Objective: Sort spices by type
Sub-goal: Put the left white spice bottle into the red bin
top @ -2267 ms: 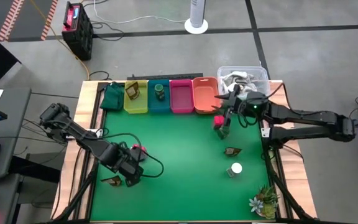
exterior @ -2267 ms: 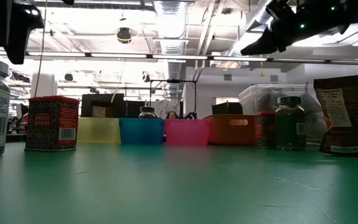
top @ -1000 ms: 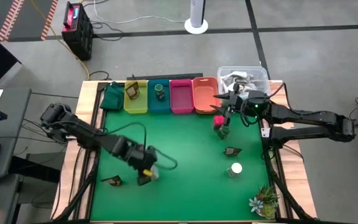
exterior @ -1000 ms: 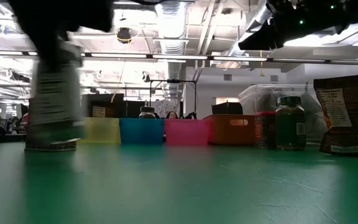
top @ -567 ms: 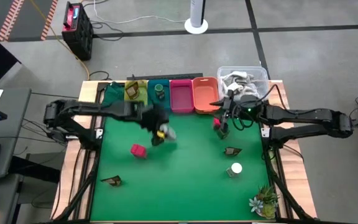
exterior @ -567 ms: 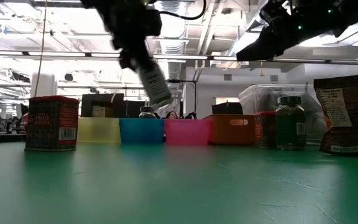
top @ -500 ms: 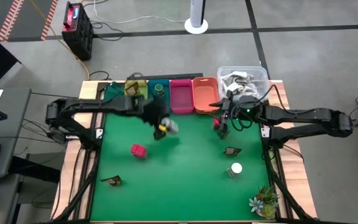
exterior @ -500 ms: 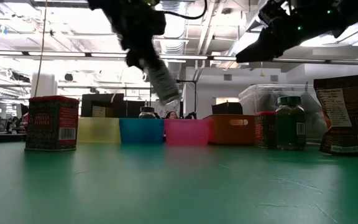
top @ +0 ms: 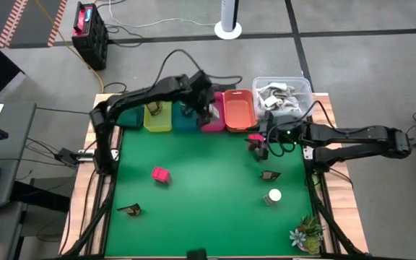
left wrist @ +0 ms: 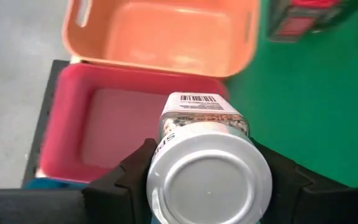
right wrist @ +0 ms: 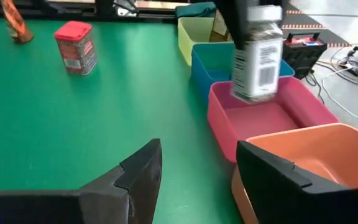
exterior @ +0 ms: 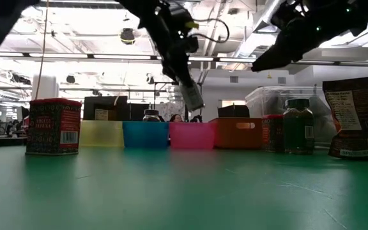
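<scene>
White-capped jar [left wrist: 202, 163] clamped in left gripper [top: 206, 108], hanging over pink bin [right wrist: 272, 119], not yet down. Right gripper [right wrist: 197, 168] fingers spread, holding nothing, beside red tin [top: 254, 139] and dark green jar [exterior: 298, 125].

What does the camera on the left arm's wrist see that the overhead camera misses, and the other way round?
Only the left wrist view shows the white-capped jar close up: its round cap, its barcode, pale flakes inside, gripped between the left gripper's fingers. Only the high view shows the whole table: the red tin, a brown packet, a second white-capped jar, the small plant, the yellow bin and the right gripper. Both show the pink bin and the orange bin, both empty.
</scene>
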Robot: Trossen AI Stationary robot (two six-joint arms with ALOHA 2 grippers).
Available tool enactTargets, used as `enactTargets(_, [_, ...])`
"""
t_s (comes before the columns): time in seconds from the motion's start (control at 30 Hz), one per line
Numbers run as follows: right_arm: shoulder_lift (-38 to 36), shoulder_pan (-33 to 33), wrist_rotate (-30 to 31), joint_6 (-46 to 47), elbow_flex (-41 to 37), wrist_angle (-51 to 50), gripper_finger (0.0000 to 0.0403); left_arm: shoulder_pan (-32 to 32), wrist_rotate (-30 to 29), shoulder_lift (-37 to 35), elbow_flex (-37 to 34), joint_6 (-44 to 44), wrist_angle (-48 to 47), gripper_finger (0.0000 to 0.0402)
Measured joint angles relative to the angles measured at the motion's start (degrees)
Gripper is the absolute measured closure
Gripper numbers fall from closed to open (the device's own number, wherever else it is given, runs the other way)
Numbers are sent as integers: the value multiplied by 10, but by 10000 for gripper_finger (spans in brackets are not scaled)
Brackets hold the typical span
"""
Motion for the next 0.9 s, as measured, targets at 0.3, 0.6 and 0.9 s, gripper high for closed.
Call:
enactTargets(0.3, [1,0,0,6,-11,-2,168,69,21,122,113,23,-37,204])
enactTargets(0.6, [0,-1,0,2,-11,-1,168,81,23,194,169,41,-83,202])
enactTargets(0.9, [0,-1,0,1,-11,2,168,78,11,193,167,53,-81,154])
